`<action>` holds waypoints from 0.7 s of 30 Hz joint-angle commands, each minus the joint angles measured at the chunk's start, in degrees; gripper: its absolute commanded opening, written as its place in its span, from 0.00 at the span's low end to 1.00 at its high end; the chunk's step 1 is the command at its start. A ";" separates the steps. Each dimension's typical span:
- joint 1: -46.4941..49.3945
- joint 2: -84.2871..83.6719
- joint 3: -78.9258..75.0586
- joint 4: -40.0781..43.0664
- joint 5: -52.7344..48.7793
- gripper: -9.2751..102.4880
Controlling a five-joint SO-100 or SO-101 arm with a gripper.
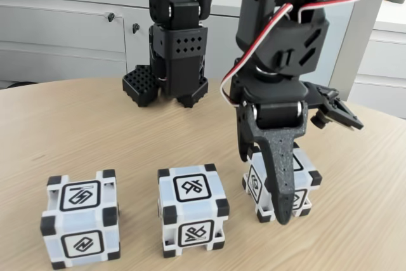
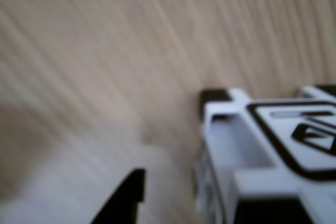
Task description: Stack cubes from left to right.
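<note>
A: Cubes first, where are they?

B: Three in a row on the wooden table (image 1: 355,220), fixed view. Left cube (image 1: 81,219) and middle cube (image 1: 192,207) stand free, near each other but apart. Right cube (image 1: 298,176) sits under the gripper (image 1: 263,185), partly hidden by the front finger (image 1: 282,176).

A: Gripper got it?

B: Can't say. One black finger hangs down across the cube's front face, tip close to the table. A second, shorter finger shows on the left side. Contact on either side can't be told from here. Wrist view is blurry: cube's corner (image 2: 262,145) at right, a dark fingertip (image 2: 126,198) lower left w/ bare table between them. So jaws look parted at least somewhat, no firm clamp visible.

A: Handling?

B: Prob. light, rigid plastic, won't squash. Smooth faces, so could slip if pinched at a corner. Black corner blocks stick out a bit, so I'd grip two opposite flat faces, mid-height, fingers square to them.

A: Anything else around?

B: Arm's black base (image 1: 166,80) behind, white cabinets (image 1: 63,36) at the back.
</note>
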 commanded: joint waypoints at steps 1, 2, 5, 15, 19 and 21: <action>0.00 -2.20 -1.49 -2.72 -0.35 0.45; 0.18 -2.55 -1.41 -4.04 -0.44 0.41; 0.62 -1.85 -1.41 -6.59 -1.58 0.22; 0.62 2.20 -1.41 -5.45 -2.55 0.08; 0.62 11.34 -1.05 -5.36 -4.04 0.08; 0.70 16.88 -0.97 -5.36 -5.27 0.08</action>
